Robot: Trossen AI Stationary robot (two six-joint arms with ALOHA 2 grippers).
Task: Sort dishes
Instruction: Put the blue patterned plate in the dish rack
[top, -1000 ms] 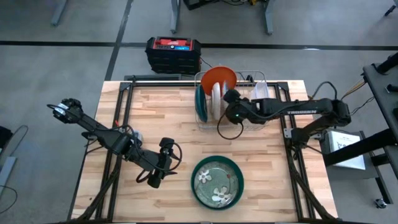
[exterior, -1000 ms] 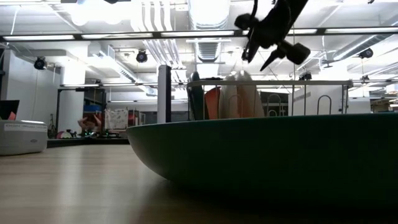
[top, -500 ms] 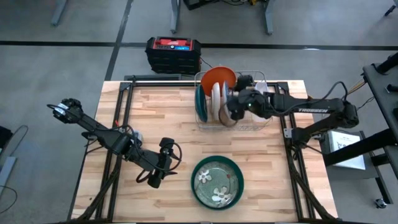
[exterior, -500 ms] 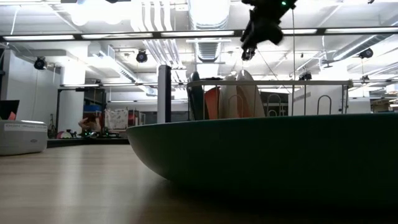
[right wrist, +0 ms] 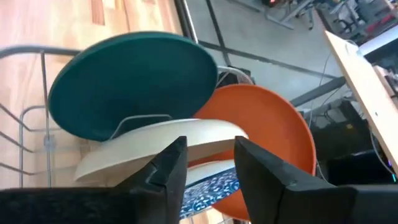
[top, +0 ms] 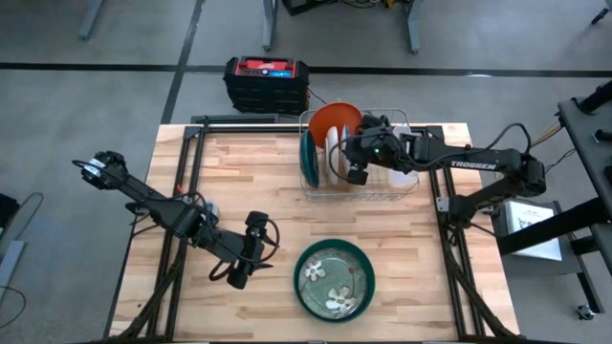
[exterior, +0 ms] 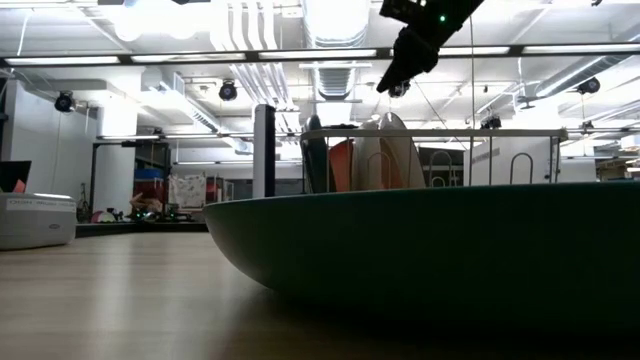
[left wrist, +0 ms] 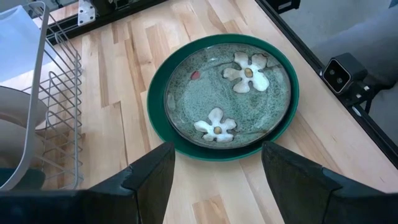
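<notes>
A silver wire rack (top: 356, 158) at the far edge of the pale plank table (top: 249, 182) holds glossy round dishes on edge: a dark green plate (right wrist: 134, 84), white plates (right wrist: 161, 149) and an orange bowl (right wrist: 267, 124). The right gripper (top: 358, 162) hovers over them, fingers (right wrist: 168, 165) parted astride a white rim. Near the front edge, a floral olive plate (left wrist: 227, 93) sits in a green dish (left wrist: 155, 118), ahead of the left gripper (top: 239, 274), fingers (left wrist: 155, 174) spread wide. Behind is a bright workshop.

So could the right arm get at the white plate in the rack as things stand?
Probably yes. The right pincer hangs directly over the white plate standing in the rack, its fingers straddling the rim with nothing between.
</notes>
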